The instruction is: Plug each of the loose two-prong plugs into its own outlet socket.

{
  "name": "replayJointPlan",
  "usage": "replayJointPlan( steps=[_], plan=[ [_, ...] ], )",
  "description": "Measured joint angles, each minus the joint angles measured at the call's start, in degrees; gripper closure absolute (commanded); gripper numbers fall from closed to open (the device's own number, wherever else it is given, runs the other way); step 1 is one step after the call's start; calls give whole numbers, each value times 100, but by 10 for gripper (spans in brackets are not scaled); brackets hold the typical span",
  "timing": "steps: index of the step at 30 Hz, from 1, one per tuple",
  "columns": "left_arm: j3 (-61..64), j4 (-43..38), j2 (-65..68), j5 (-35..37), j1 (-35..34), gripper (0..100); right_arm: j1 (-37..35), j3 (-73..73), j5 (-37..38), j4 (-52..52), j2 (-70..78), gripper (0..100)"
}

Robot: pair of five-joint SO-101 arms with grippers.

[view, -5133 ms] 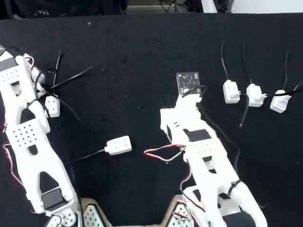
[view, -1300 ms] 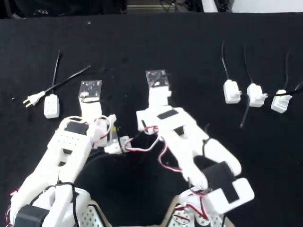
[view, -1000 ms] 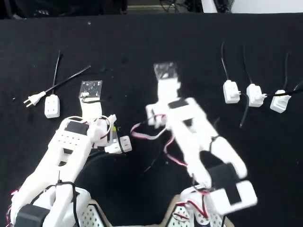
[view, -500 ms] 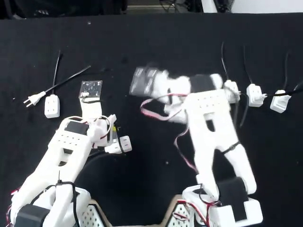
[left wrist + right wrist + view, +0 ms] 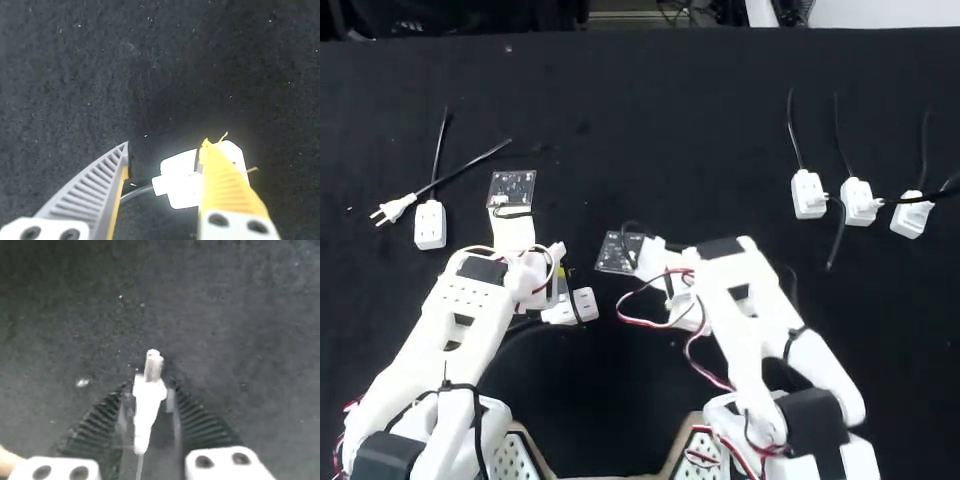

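My right gripper [image 5: 150, 386] is shut on a white two-prong plug [image 5: 146, 396], prongs pointing away over the black mat. In the high view the right arm [image 5: 730, 290] is bent at the table's middle, its wrist turned toward a white outlet socket [image 5: 582, 303]. My left gripper [image 5: 165, 145] is open at that socket [image 5: 182, 181], which lies against the yellow finger [image 5: 220, 180], with the grey finger [image 5: 100, 187] apart from it. A second loose plug [image 5: 386, 212] with a black cord lies far left beside another socket [image 5: 430, 225].
Three white sockets [image 5: 808, 193] [image 5: 860, 201] [image 5: 910, 216] with black cords sit in a row at the right back. A loose black cord end [image 5: 836, 243] lies beside them. Red and white arm wires [image 5: 655, 300] hang between the two arms.
The right arm moved lower, its wrist now close to the socket at the left gripper. The left arm moved in from the far left.
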Motion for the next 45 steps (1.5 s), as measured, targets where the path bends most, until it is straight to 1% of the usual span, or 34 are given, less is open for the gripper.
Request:
replayJointPlan(
  steps=[5,10,15,17,21,23,25,27,30,32,35,36,39,45],
  plan=[
    [0,0,0,0,0,780,-9,9,0,220,-281,798],
    [0,0,0,0,0,780,0,9,176,413,-387,798],
    [0,0,0,0,0,780,0,387,334,378,-387,800],
    [0,0,0,0,0,780,0,563,360,193,-387,837],
    [0,0,0,0,0,780,273,659,492,-202,-387,992],
    [0,0,0,0,0,780,492,659,501,-360,-396,975],
    [0,0,0,0,0,780,624,659,510,-422,-396,989],
    [0,0,0,0,0,780,659,659,475,-422,-396,984],
    [0,0,0,0,0,780,668,659,202,-422,-396,969],
    [0,0,0,0,0,780,659,659,79,-422,-396,916],
    [0,0,0,0,0,780,404,659,-62,-264,-396,827],
    [0,0,0,0,0,780,308,659,-79,-141,-396,814],
    [0,0,0,0,0,780,149,554,-97,167,-396,841],
    [0,0,0,0,-35,780,132,334,-97,237,-396,958]
  ],
)
